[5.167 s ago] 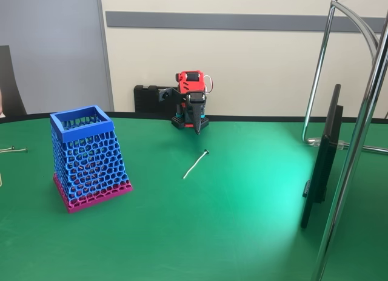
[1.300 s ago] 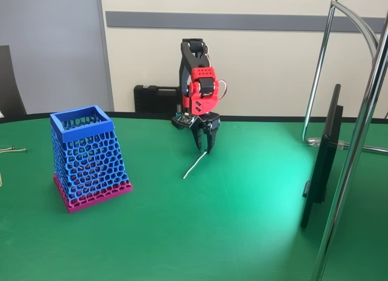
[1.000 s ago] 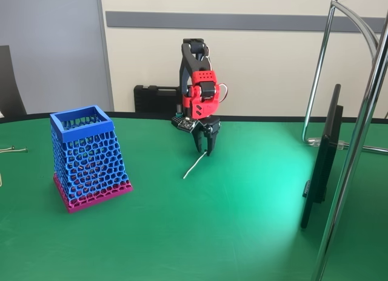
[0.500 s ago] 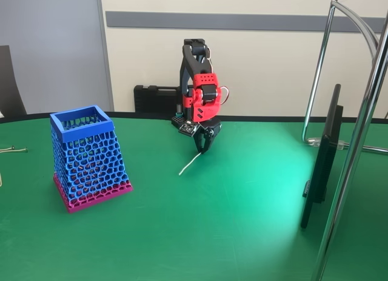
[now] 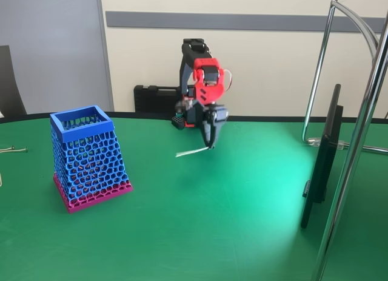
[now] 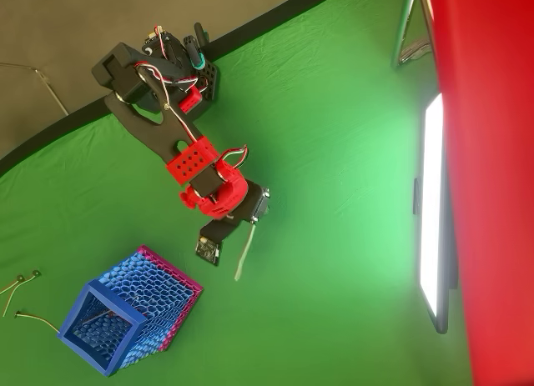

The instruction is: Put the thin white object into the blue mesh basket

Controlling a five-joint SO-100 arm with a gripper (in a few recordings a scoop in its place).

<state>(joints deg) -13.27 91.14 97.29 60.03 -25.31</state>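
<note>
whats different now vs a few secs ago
The gripper came down from its folded pose, closed on the thin white object and lifted it off the green table; the strip now hangs out sideways. The blue mesh basket stayed put.

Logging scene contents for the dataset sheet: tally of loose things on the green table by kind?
Thin white strip with a darker head, held off the table by the end effector: 1
Tall blue honeycomb-mesh plastic basket with magenta base: 1
Thin whitish strips with darker heads near the basket: 3
Total: 5
</note>
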